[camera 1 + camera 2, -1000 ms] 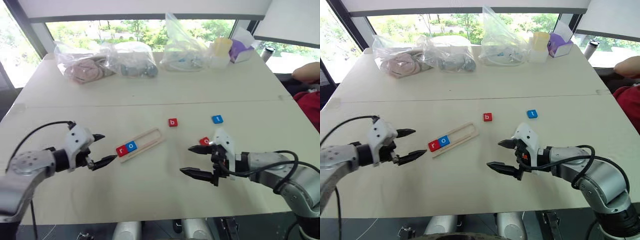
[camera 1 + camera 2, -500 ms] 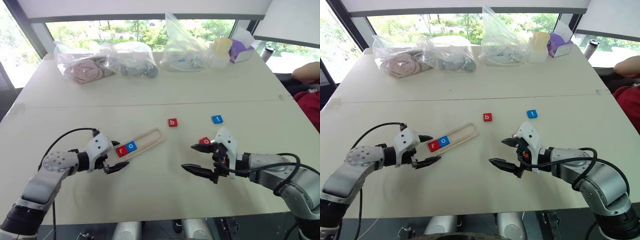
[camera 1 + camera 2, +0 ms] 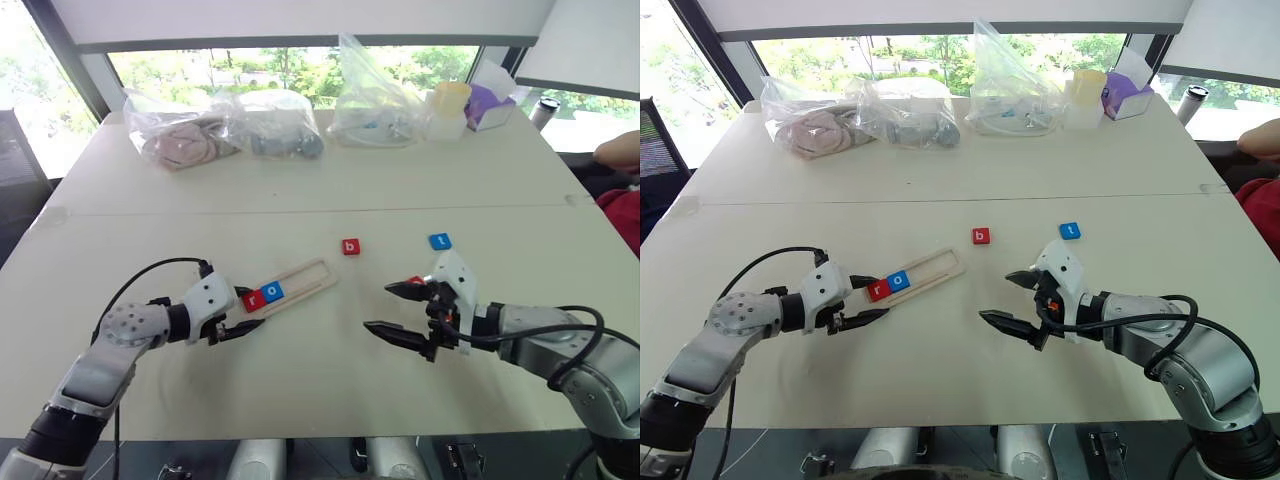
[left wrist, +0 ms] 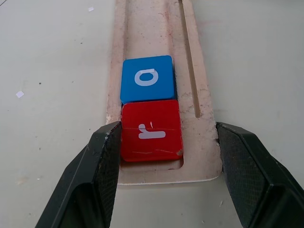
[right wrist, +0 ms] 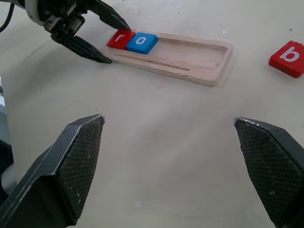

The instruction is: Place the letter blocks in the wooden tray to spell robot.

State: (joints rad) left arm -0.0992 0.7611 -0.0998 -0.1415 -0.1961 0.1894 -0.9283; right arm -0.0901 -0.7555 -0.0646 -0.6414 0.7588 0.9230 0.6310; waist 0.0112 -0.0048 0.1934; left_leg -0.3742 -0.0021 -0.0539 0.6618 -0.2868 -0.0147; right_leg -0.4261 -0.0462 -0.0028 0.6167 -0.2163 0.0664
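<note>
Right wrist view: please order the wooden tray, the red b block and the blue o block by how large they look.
1. wooden tray
2. red b block
3. blue o block: the b block lies nearer the camera, so it looks larger.

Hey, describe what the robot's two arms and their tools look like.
Both arms have grey metallic segments with round joints and a loose black cable looping along each. Each wrist carries a white housing. The left tool and right tool each have two black, tapered fingers with a fine cross-hatched texture.
</note>
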